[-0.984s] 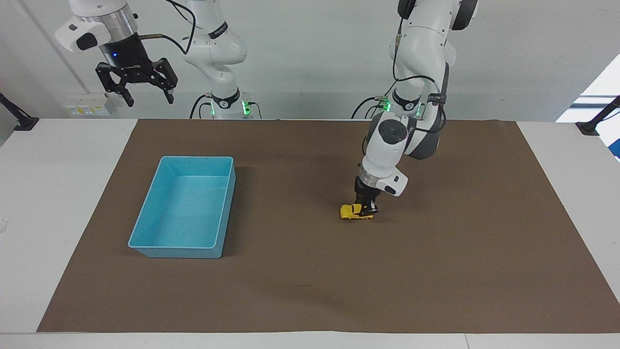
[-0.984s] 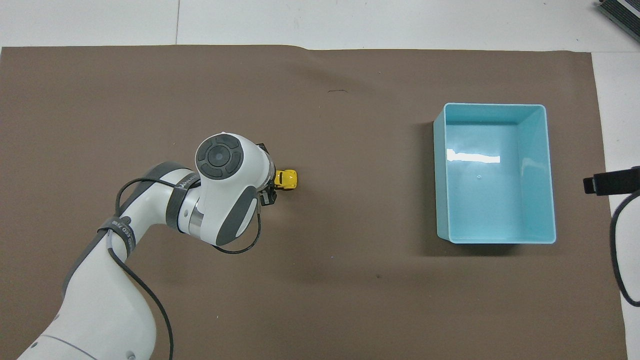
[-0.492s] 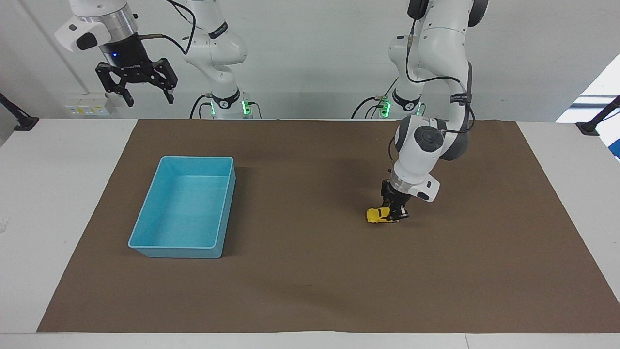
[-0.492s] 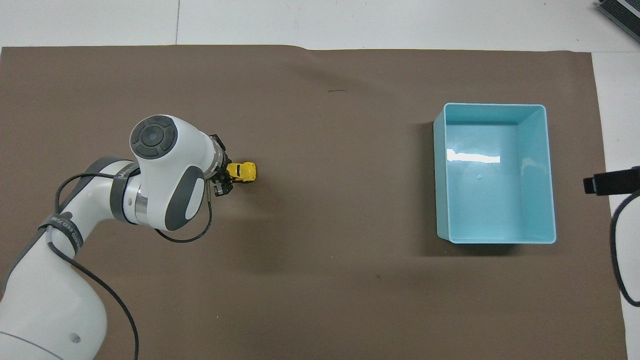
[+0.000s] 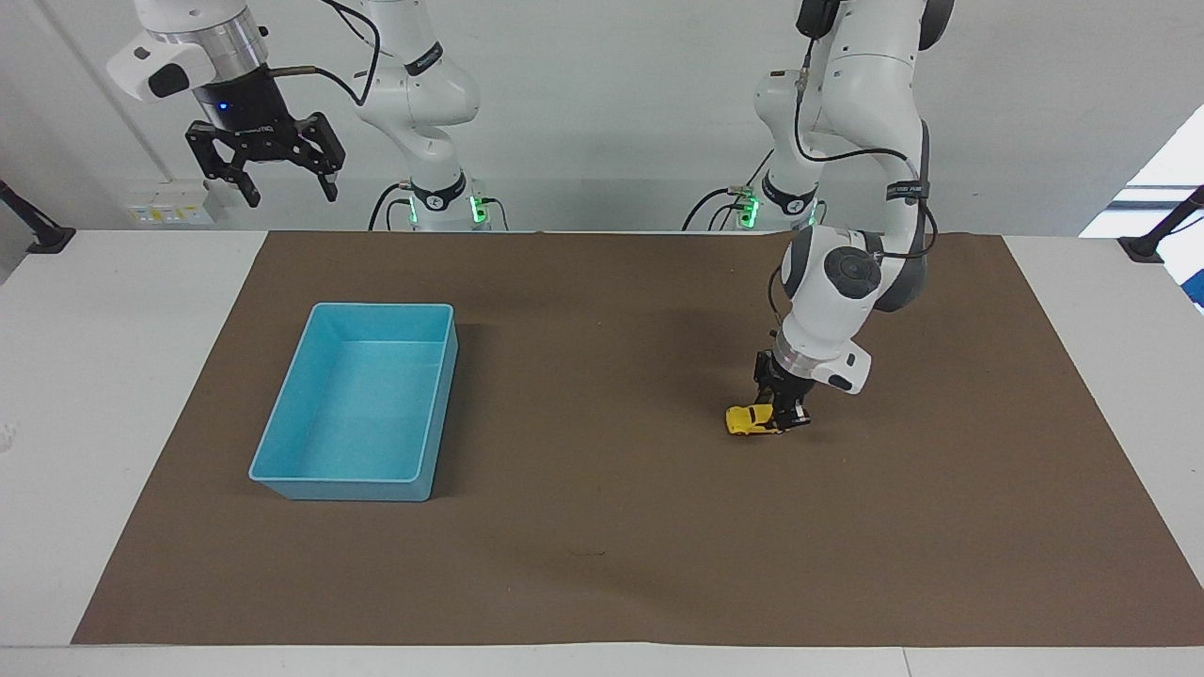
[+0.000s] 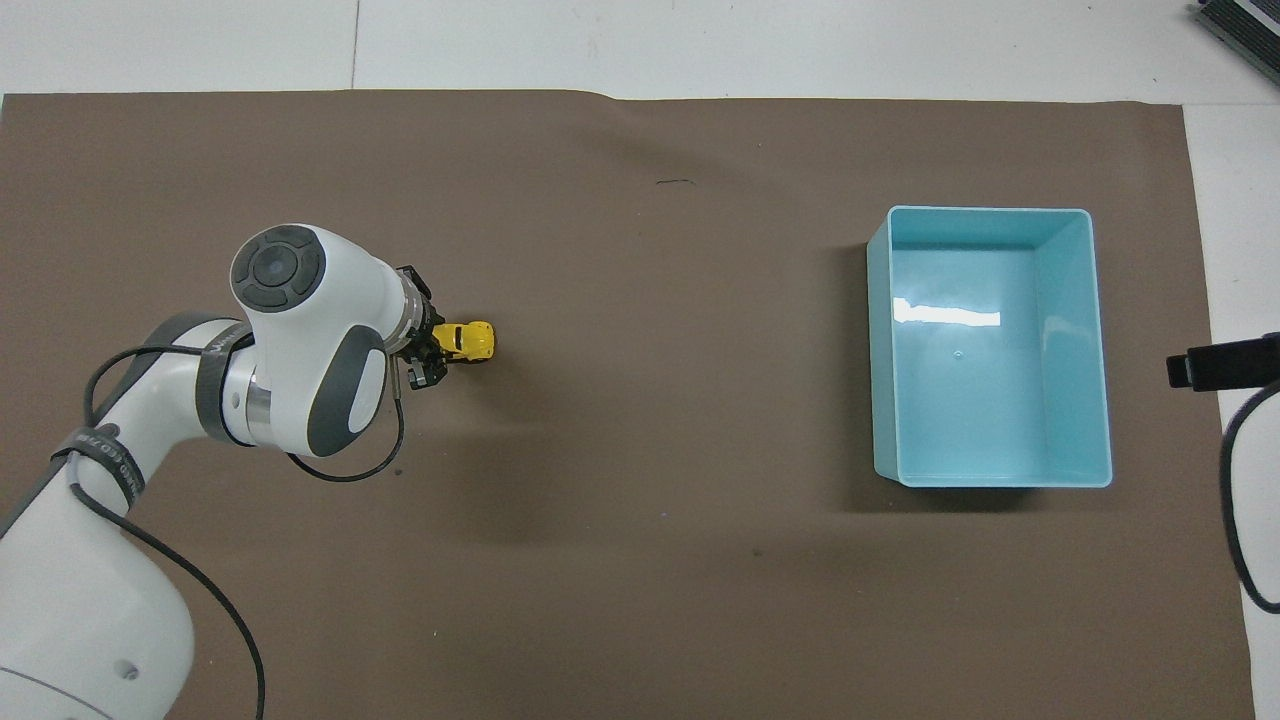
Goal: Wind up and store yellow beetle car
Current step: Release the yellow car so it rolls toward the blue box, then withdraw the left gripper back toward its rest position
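Yellow beetle car (image 5: 750, 419) sits on its wheels on the brown mat (image 5: 602, 564), toward the left arm's end of the bench (image 5: 122, 376), with the left gripper (image 5: 783, 415) low at its rear end; you can see the jaws down around the tail of the toy, but whether they pinch it or have begun to let go, you cannot tell from either view. In the overhead view the car's rounded nose pokes out from under the gripper and points toward the light blue bin (image 5: 353, 404), which stands empty toward the right arm's end of the mat, well apart from the car. Your right gripper (image 5: 266, 155) hangs high above the bench near its own base, its jaws spread wide and holding nothing; that arm waits. As for progress, judge it as the winding stage: the car is on the mat in the gripper's reach, nothing is stored, and whether the spring is fully wound the pictures do not tell you. What you have left is the run toward the bin, if it is released, then the pickup and the drop into the bin. For writing, small lettering shows on the dark bands around the left arm's links, but you cannot read it, and no brand or label shows on the car or the bin.
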Controlling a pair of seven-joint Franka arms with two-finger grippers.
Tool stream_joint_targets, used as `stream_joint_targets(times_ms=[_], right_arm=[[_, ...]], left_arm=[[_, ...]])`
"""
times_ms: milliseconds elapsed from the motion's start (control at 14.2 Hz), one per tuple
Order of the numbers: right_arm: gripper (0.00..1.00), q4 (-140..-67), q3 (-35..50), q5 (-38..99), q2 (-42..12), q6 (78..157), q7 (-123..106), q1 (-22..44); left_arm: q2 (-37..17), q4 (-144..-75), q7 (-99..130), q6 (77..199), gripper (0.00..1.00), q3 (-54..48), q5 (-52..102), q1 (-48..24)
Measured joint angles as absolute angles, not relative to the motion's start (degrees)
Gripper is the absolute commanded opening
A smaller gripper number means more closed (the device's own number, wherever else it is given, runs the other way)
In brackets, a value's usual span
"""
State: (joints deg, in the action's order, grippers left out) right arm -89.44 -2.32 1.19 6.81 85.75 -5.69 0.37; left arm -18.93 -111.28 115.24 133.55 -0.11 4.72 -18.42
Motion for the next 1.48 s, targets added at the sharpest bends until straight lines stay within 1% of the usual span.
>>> stream_joint_targets(times_ms=[351, 703, 1124, 1476], right_arm=[[1.00, -89.44, -2.32, 1.19, 6.81, 85.75, -5.69, 0.37], [1.00, -89.44, -2.32, 1.19, 6.81, 85.74, -5.69, 0.37], [1.00, -89.45, -2.32, 1.19, 6.81, 85.69, -5.69, 0.37], [1.00, -89.44, -2.23, 1.22, 6.81, 85.69, -5.69, 0.39]], left_arm=[[-19.39, -108.45, 114.64, 130.09, 1.00, 0.38, 4.62, -18.42], [-17.19, -106.71, 113.18, 128.36, 1.00, 0.34, 1.71, -18.42], [-16.41, -105.08, 99.81, 128.31, 1.00, 0.31, 1.07, -18.42], [-13.88, -104.52, 81.69, 128.30, 1.00, 1.03, 1.03, -17.80]])
